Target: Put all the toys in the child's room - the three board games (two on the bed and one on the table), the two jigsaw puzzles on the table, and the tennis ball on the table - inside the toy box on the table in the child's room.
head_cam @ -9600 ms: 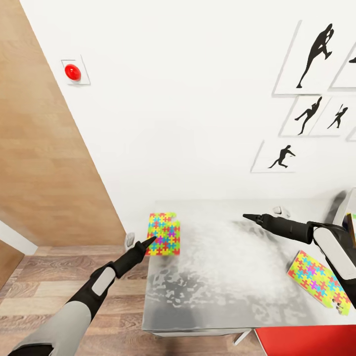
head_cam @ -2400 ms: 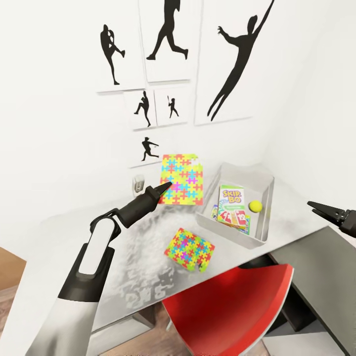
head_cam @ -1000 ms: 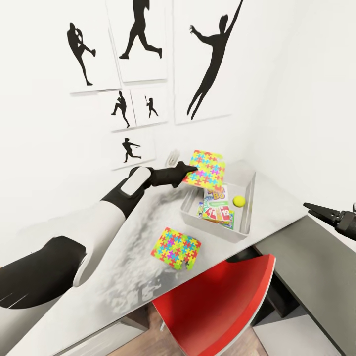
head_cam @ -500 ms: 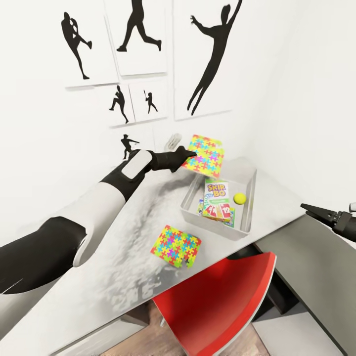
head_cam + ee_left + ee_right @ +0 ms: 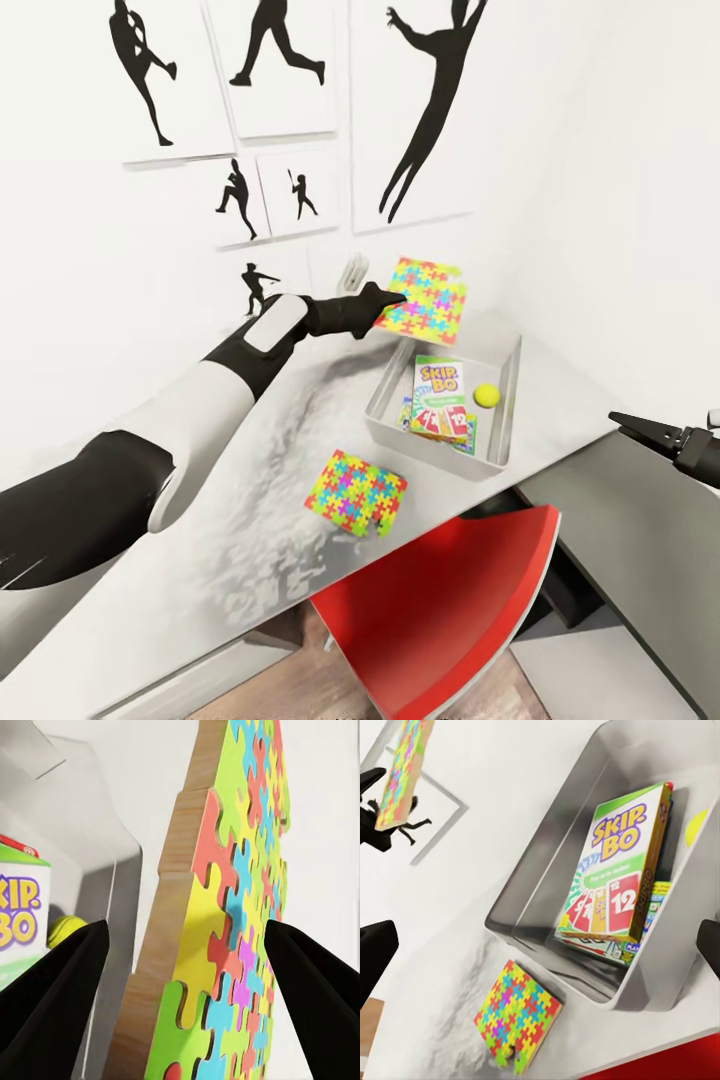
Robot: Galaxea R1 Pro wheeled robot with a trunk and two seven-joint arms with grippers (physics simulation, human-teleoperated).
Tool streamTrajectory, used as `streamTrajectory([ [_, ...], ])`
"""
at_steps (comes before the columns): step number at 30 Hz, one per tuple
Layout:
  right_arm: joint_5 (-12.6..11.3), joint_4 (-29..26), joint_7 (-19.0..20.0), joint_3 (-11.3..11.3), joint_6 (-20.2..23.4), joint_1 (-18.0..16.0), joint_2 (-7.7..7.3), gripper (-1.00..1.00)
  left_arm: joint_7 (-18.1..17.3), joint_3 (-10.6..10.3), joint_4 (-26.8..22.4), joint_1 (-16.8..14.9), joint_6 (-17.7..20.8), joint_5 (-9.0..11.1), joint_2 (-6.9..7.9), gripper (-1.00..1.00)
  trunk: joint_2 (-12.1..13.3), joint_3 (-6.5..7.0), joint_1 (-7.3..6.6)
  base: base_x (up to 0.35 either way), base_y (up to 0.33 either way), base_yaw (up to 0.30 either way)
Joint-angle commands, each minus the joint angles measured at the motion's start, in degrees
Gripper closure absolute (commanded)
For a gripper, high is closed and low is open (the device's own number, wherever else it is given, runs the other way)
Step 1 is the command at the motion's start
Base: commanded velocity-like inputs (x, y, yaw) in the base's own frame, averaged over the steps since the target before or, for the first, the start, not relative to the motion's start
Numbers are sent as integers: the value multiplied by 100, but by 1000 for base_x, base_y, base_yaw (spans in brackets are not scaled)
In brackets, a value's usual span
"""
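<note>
The left claw (image 5: 392,297) is clenched on a jigsaw puzzle (image 5: 430,299), lifted above the toy box's (image 5: 505,395) far end. A second puzzle (image 5: 357,491) lies on the desk (image 5: 250,470). The right claw (image 5: 625,421) hangs released, well apart.

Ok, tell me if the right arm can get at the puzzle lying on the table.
Probably yes: the right gripper is open and empty, and the lying jigsaw puzzle has nothing over it; the red chair sits below.

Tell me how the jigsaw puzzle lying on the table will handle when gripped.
The jigsaw puzzle probably stays stiff: its twin shows a wooden edge, unbent in the left gripper. Lying flat on the table, its thin edge likely resists pinching.
</note>
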Motion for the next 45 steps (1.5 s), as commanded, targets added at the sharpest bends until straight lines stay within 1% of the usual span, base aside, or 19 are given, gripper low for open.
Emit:
streamTrajectory([
  [1, 34, 1, 41, -6, 27, -7, -1, -100, -87, -16, 8, 18, 2, -8, 2, 100, -11, -19, 3, 0, 0, 0],
  [2, 33, 1, 42, -7, 27, -7, -4, -100, -164, -18, 11, 76, 2, -4, 1, 100, -11, -28, 3, 0, 0, 0],
  [5, 33, 1, 42, -11, 27, -7, -7, -100, -235, -19, 20, 157, -2, -2, 0, 100, -11, -56, 3, 0, 0, 0],
  [13, 33, 1, 42, -40, 27, -7, -9, -100, -294, -23, 27, 284, -6, 0, 0, 100, -11, -131, 3, 0, 0, 0],
  [24, 33, 1, 42, -57, 27, -7, -9, -100, -316, -25, 29, 324, -24, 2, -1, 100, -11, -232, 3, 0, 0, 0],
  [31, 28, 1, 45, -83, 27, -5, -7, -100, -318, -26, 23, 327, -28, 1, 0, 100, -11, -259, 3, 0, 0, -11],
  [36, 24, 1, 45, -91, 27, -6, -8, -100, -319, -26, 21, 333, -33, 0, 0, 100, -11, -265, 3, 0, 0, -140],
  [45, 17, 1, 43, -89, 27, -7, -8, -100, -317, -26, 19, 388, -60, 0, 0, 100, -11, -268, 3, 0, 0, -229],
])
